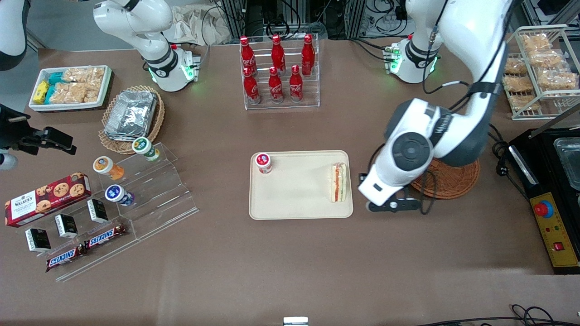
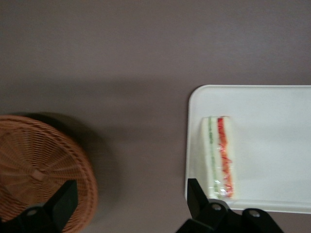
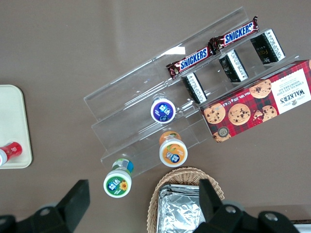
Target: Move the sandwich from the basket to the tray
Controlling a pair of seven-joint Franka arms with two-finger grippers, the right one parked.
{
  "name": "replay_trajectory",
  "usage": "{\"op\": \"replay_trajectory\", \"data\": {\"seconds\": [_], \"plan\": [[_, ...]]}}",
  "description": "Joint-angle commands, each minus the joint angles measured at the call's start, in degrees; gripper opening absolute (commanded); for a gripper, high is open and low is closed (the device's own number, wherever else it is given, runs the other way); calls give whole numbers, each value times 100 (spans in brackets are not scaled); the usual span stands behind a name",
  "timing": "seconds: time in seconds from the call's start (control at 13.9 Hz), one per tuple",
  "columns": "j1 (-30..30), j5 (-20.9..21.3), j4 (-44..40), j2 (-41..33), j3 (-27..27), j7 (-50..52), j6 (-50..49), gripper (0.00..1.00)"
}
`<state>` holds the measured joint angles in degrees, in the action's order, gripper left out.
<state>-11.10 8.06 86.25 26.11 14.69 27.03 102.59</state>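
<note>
The sandwich (image 1: 339, 182), a clear-wrapped white wedge with orange-red filling, lies on the cream tray (image 1: 294, 203) along the tray's edge nearest the working arm. It also shows in the left wrist view (image 2: 219, 155), on the tray (image 2: 272, 121). The reddish-brown wicker basket (image 1: 455, 183) is empty and partly hidden by the arm; it also shows in the wrist view (image 2: 34, 165). My left gripper (image 1: 389, 203) (image 2: 130, 194) is open and empty over bare table between the tray and the basket.
A small red-lidded cup (image 1: 263, 163) stands in the tray's corner. A rack of cola bottles (image 1: 278, 72) stands farther from the camera. An acrylic stand (image 1: 149, 199) with cups and Snickers lies toward the parked arm's end. A black appliance (image 1: 557, 181) sits at the working arm's end.
</note>
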Motion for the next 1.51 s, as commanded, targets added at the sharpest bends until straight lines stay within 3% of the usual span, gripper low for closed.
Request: {"op": "replay_trajectory", "data": {"seconds": [0.0, 0.43, 0.72, 1.01, 1.44], "plan": [[292, 38, 111, -352, -193, -688, -282, 100], [310, -111, 111, -879, -1081, -1875, -678, 100], [450, -708, 85, -1257, -1828, -2832, -924, 100], [1161, -876, 94, -1617, -1820, -3247, -942, 100], [1198, -858, -21, -1574, -1812, -3248, -934, 100]]}}
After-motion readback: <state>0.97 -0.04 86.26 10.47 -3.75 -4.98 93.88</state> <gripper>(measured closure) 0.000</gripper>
